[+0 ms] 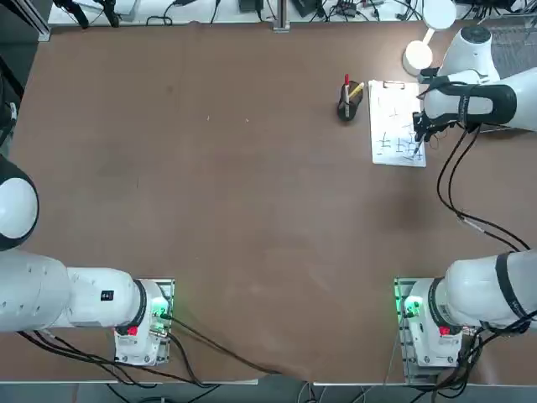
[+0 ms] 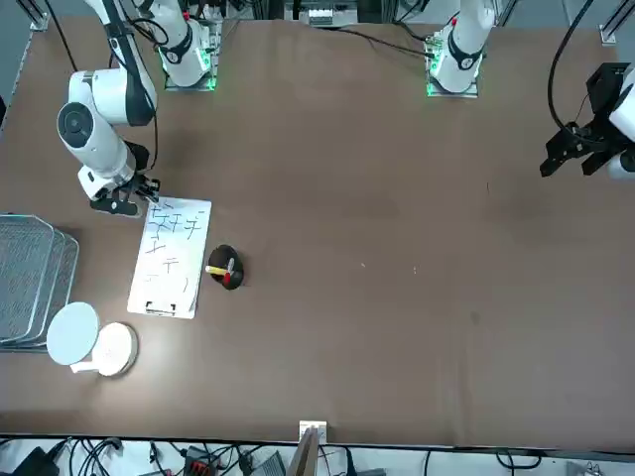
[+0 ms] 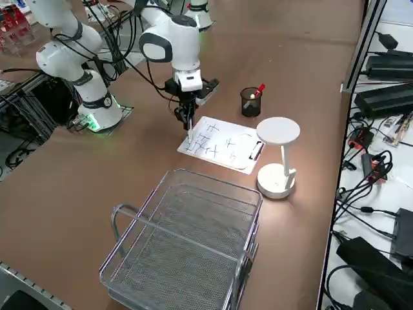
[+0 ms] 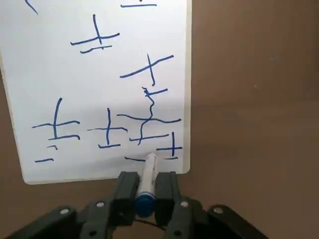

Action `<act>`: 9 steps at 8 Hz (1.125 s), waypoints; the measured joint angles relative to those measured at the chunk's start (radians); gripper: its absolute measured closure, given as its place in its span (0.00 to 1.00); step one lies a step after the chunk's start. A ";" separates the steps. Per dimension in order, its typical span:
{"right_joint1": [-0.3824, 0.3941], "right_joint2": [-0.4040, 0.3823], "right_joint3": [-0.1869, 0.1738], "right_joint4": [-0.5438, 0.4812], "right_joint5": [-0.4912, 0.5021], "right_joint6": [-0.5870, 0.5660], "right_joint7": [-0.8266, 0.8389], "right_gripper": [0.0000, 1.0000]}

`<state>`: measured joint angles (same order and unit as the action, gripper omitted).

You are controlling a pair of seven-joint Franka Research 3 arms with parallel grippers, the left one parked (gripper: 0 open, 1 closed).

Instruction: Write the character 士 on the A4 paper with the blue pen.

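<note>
The A4 paper (image 4: 75, 74) lies at the table's far right, clipped at its far short edge, and carries several blue handwritten characters. My right gripper (image 4: 147, 180) is shut on the blue pen (image 4: 149, 165). The pen points down, with its tip on the sheet at the near right corner, beside a small cross-shaped mark. In the top view the gripper (image 1: 421, 131) hangs over the paper's (image 1: 390, 107) near right edge. The side view shows the pen (image 3: 189, 131) held upright, touching the paper's (image 3: 235, 152) corner. From the front, the gripper (image 2: 139, 192) sits at the paper's (image 2: 164, 283) corner away from the clip.
A dark pen cup (image 1: 348, 105) with a red and a yellow pen stands just left of the paper. A white desk lamp (image 3: 277, 158) stands beyond the clip end. A wire basket (image 3: 187, 239) sits at the table's right edge, next to the lamp.
</note>
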<state>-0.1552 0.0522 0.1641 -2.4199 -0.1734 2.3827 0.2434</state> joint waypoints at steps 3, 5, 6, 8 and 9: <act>0.000 0.000 0.000 0.000 0.000 0.001 0.010 0.79; 0.000 0.001 0.000 0.001 0.000 0.001 0.014 0.79; 0.000 0.001 0.000 0.001 0.000 0.001 0.014 0.79; 0.000 0.002 0.000 0.002 0.008 0.003 0.017 0.79; 0.000 0.003 0.000 0.006 0.014 0.005 0.017 0.79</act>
<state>-0.1552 0.0556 0.1641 -2.4142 -0.1594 2.3875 0.2608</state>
